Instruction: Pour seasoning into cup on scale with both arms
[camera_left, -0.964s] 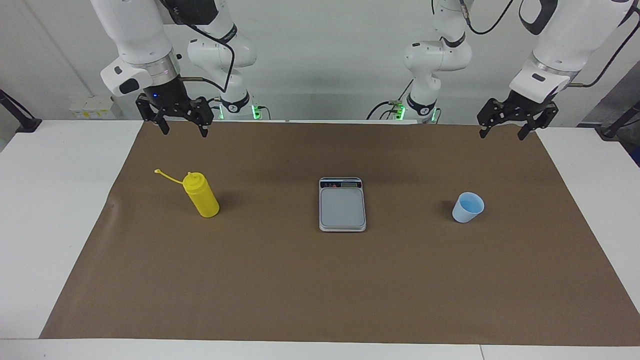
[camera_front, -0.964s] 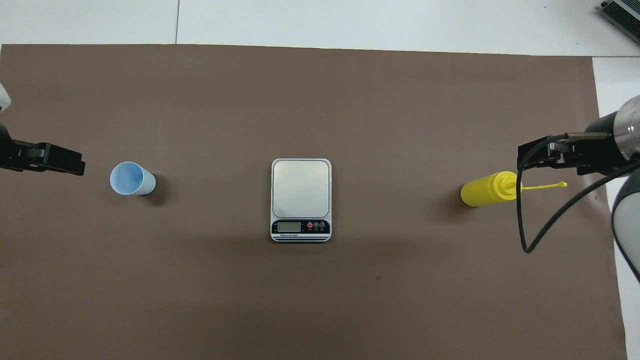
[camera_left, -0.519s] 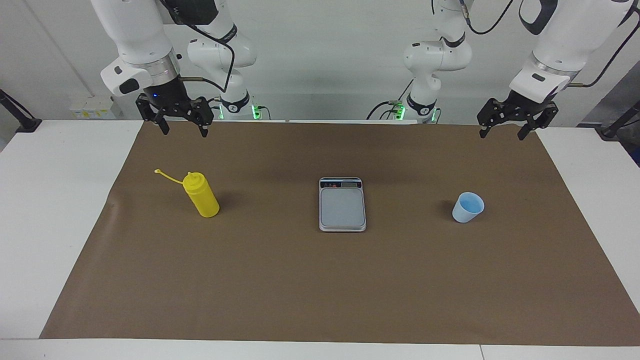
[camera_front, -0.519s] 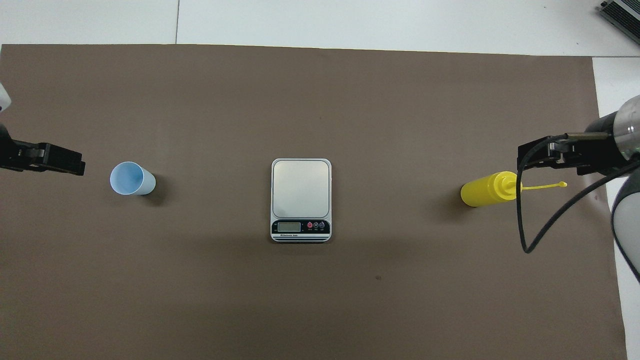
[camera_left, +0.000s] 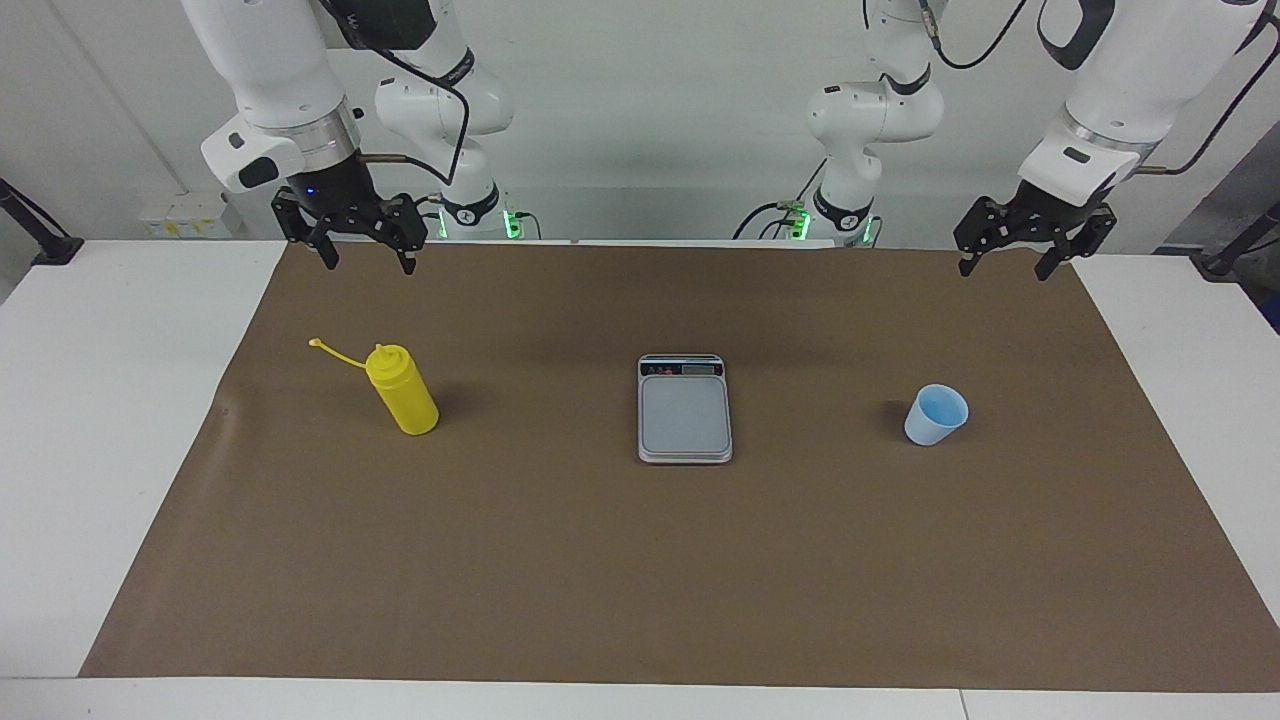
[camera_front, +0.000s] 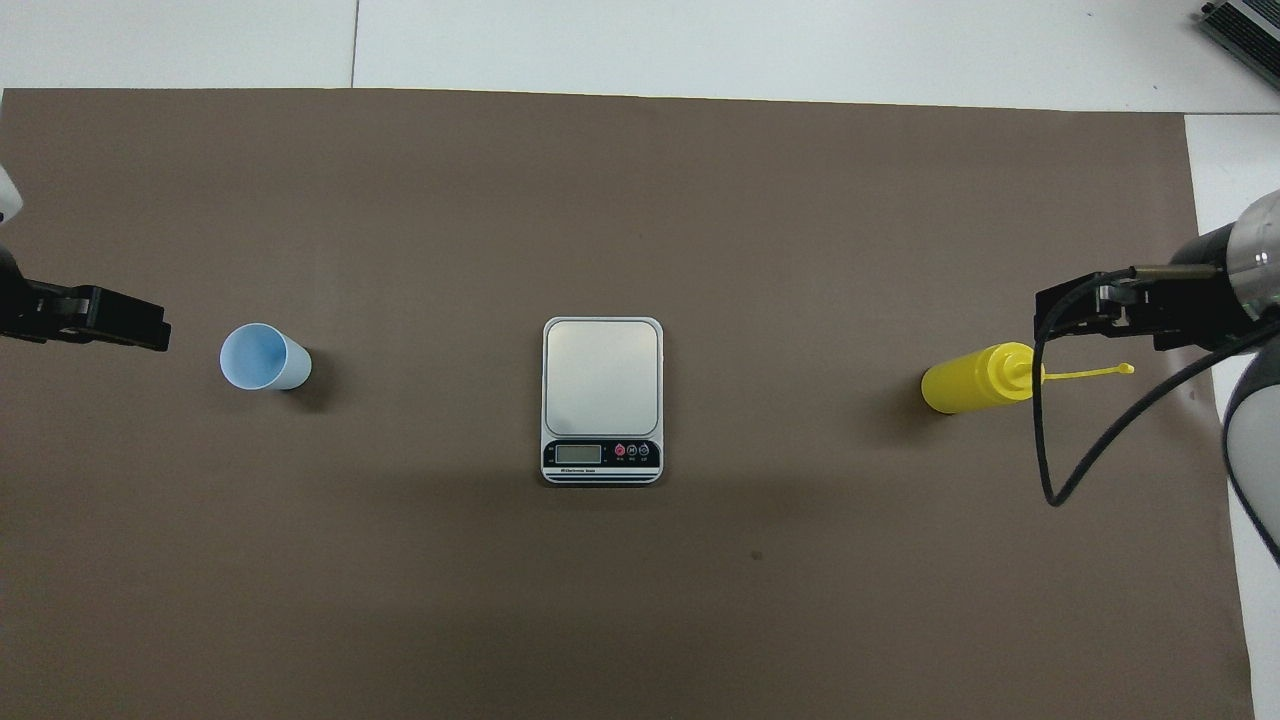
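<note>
The yellow seasoning bottle (camera_left: 404, 396) (camera_front: 975, 380) stands upright on the brown mat toward the right arm's end, its tethered cap (camera_left: 316, 344) hanging off to the side. The grey scale (camera_left: 685, 412) (camera_front: 602, 385) lies in the middle with nothing on it, its display end toward the robots. Toward the left arm's end stands the pale blue cup (camera_left: 936, 414) (camera_front: 262, 358), upright on the mat. My right gripper (camera_left: 369, 265) (camera_front: 1062, 312) hangs open in the air over the mat's edge by the robots, apart from the bottle. The left gripper (camera_left: 1003, 272) (camera_front: 140, 325) hangs open likewise, apart from the cup.
A brown mat (camera_left: 640, 580) covers most of the white table (camera_left: 110, 400). The white bases of the two arms (camera_left: 870, 120), with green lights, stand at the robots' end. A black cable (camera_front: 1045, 440) loops down from the right arm beside the bottle.
</note>
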